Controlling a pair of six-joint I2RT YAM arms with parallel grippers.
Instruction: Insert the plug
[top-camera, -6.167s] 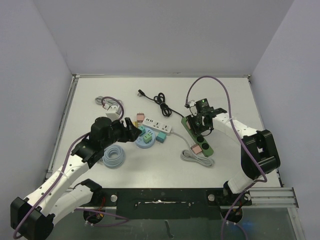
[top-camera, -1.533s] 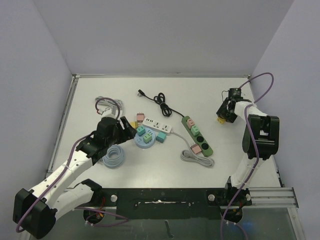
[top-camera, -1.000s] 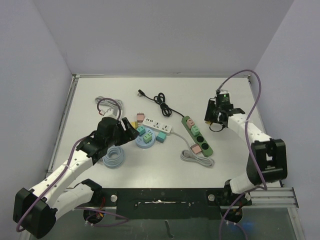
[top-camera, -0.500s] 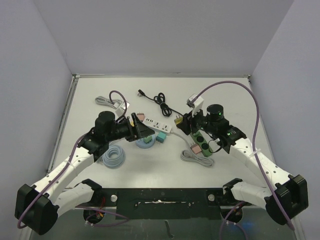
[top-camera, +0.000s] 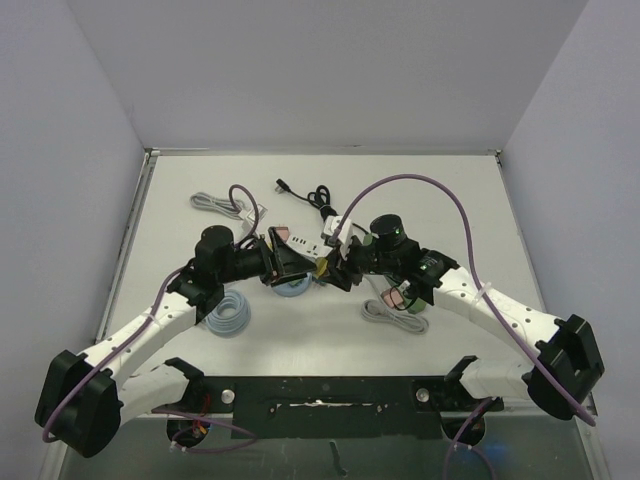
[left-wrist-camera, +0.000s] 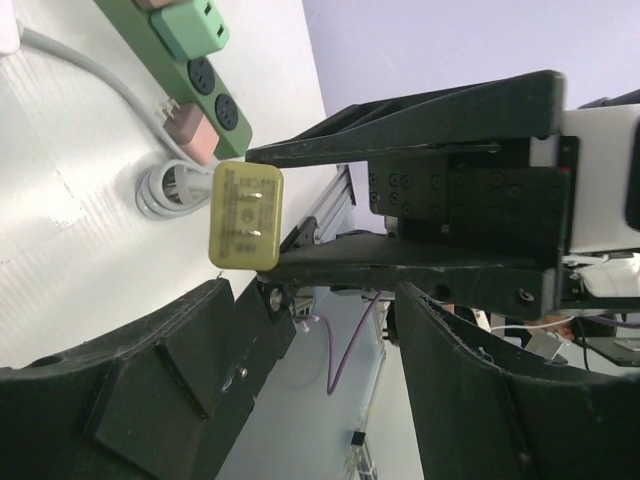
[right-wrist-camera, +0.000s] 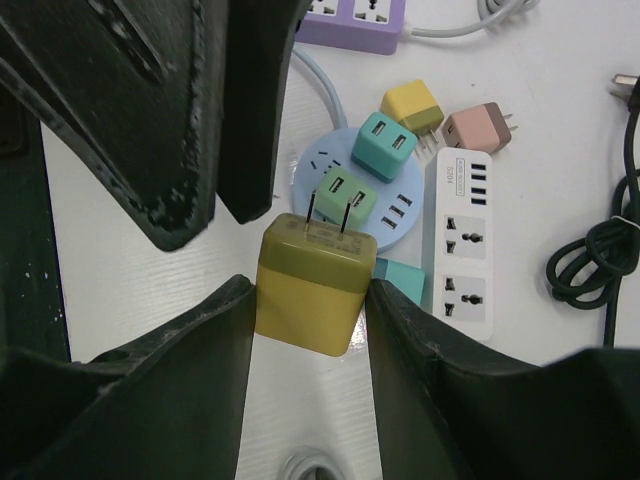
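Currently, right jaws clamp yellow plug (right-wrist-camera: 312, 282) near blue hub (right-wrist-camera: 306, 172).

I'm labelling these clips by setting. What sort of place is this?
Likely a robotics lab bench: a white table walled by plain panels, two bolted arms, power strips and a plug as props.

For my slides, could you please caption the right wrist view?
Right arm's fingers grip a yellow cube-shaped plastic plug, prongs out, before the round blue socket hub.
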